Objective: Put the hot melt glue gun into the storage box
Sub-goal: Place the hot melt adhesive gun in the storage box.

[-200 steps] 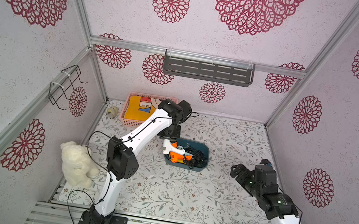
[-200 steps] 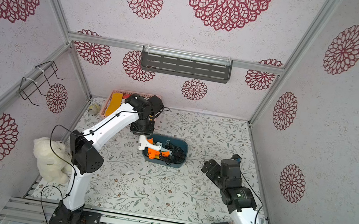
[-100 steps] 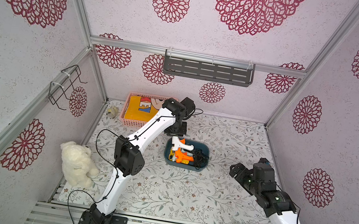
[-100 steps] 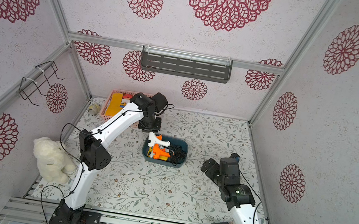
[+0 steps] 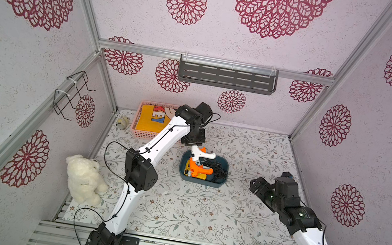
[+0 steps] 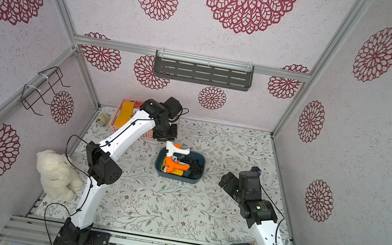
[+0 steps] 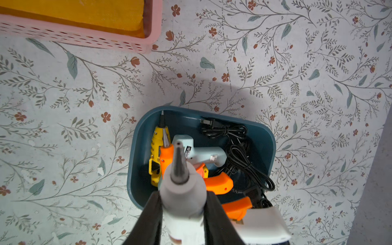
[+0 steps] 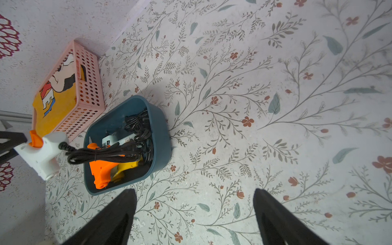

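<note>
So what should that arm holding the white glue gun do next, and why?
Probably ease it down toward the middle of the storage box before letting go: the left tool grips the white glue gun nozzle-up above the box's edge, with other guns and cords inside.

Only legible txt: "KEY" on yellow item in pink basket; other labels too small.

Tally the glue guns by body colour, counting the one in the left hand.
white glue gun, in the left hand: 1
pale blue glue gun: 1
orange glue gun: 1
yellow glue gun: 1
Total: 4
</note>
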